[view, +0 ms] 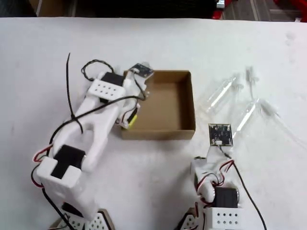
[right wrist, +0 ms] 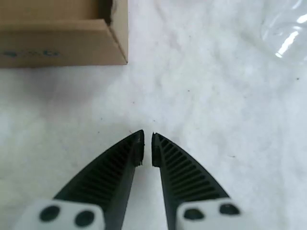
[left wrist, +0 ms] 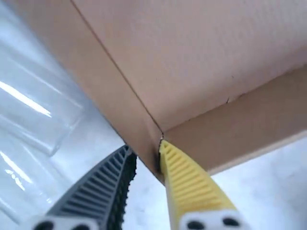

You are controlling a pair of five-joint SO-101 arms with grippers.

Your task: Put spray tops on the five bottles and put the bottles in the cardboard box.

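Right now, on the left side, the left gripper is reaching down at a corner of the cardboard box. Its grey finger is sitting outside the wall and its yellow finger inside. As far as I can tell, they are squeezing the thin wall between them. I think it is holding the box so it is not sliding away. Some clear bottles are lying just beside that wall, outside the box.

Going right, the right gripper is hanging over the white table near the box. Its fingers are nearly pressed together and holding nothing, so I think it is waiting.

Farther right, a bottle and a second bottle are lying on their sides. A spray top and a second spray top are lying close by, looking not yet put on, so I think the packing is only just beginning
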